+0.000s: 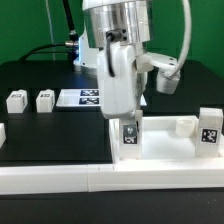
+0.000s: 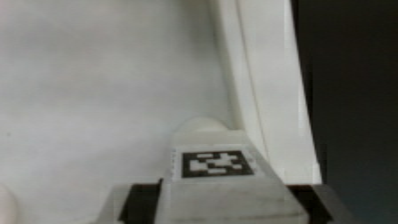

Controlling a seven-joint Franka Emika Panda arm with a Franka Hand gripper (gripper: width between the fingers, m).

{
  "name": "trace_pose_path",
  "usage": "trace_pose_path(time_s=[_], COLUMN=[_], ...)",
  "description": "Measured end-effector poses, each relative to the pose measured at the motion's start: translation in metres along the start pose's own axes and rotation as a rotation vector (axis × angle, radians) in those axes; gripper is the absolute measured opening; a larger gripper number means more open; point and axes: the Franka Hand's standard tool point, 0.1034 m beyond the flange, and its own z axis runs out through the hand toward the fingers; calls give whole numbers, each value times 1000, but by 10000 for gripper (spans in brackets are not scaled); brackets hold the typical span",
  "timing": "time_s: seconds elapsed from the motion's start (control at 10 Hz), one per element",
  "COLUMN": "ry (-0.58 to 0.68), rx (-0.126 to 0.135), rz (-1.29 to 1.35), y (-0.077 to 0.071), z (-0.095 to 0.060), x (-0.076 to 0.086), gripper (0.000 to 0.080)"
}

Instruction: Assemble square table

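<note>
The square table top [image 1: 165, 152] is a large white plate with a raised rim, lying at the front on the exterior view's right. My gripper [image 1: 129, 127] is shut on a short white leg [image 1: 129, 138] with a black-white tag and holds it upright over the top's near-left corner region. In the wrist view the leg [image 2: 217, 150] sits between the dark fingers [image 2: 139, 203], with the top's flat surface [image 2: 107, 90] and its rim [image 2: 267, 80] beyond it. I cannot tell whether the leg touches the top. Another tagged leg [image 1: 209, 128] stands at the top's far right, beside a small white round piece [image 1: 184, 126].
Two more tagged white legs [image 1: 16, 99] [image 1: 44, 99] lie on the black table at the exterior view's left. The marker board [image 1: 85, 97] lies behind the arm. A long white border bar [image 1: 50, 180] runs along the front edge.
</note>
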Motion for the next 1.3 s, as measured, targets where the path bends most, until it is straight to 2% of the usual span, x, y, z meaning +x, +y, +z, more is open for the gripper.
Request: trace_pose_path(time_s=[0.1, 0.2, 0.3, 0.4, 0.5, 0.6, 0.9, 1.1, 1.2, 1.3], ry=[0, 0, 2, 13, 21, 31, 39, 84, 88, 90], rx=[0, 0, 0, 8, 1, 7, -1, -48, -61, -60], rz=[-26, -97, -217, -409, -611, -668, -885, -1257, -1408, -1427], y=[0, 0, 0, -1, 0, 0, 0, 1, 0, -1], z=[0, 0, 0, 2, 3, 3, 3, 3, 3, 3], x=[0, 0, -1, -1, -1, -1, 1, -3, -2, 0], gripper=[288, 455, 455, 609, 639, 639, 649, 649, 649, 649])
